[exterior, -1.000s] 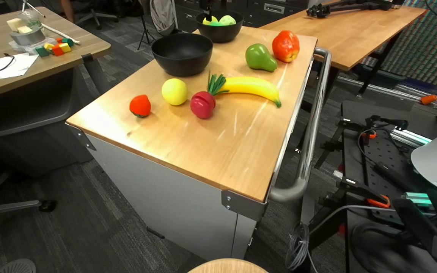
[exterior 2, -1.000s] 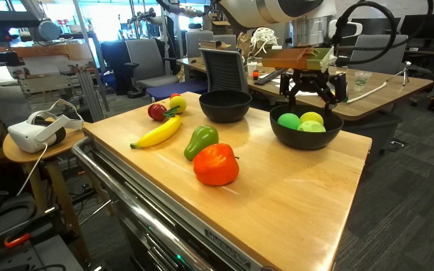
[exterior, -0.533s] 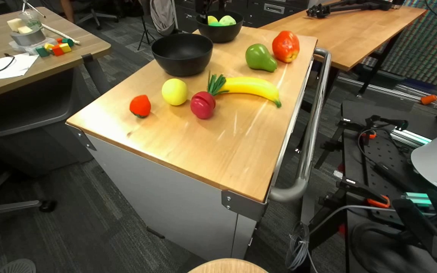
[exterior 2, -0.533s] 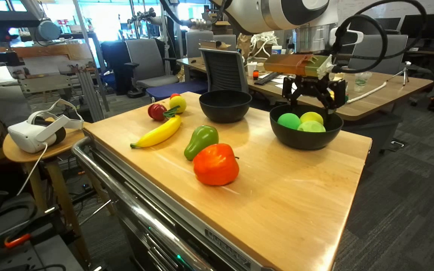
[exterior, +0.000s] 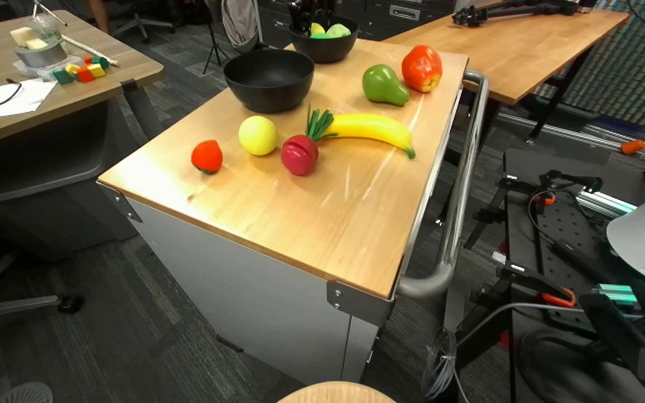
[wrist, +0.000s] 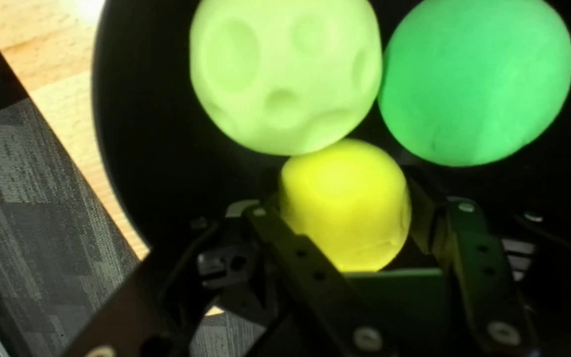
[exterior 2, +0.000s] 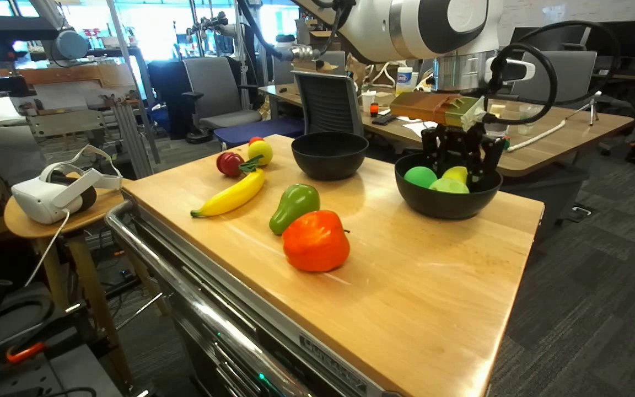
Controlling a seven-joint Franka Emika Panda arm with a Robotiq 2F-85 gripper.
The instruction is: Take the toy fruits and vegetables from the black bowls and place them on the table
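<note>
My gripper reaches down into the far black bowl, its jaws closed in on a yellow round fruit. In the wrist view a finger presses on each side of it, and the fruit still sits in the bowl. Beside it lie a pale yellow-green dimpled fruit and a green round one. A second black bowl looks empty. On the table lie a red-orange pepper, green pear-shaped toy, banana, radish, yellow ball and tomato.
A metal bar handle runs along one side of the table. Close to another edge stands a wooden desk with a cup and small items. A stool with a white headset is off the short end of the table near the radish.
My gripper has come down deeper into the far bowl, and its jaws have drawn together around the yellow fruit. The toys in that bowl have shifted slightly.
</note>
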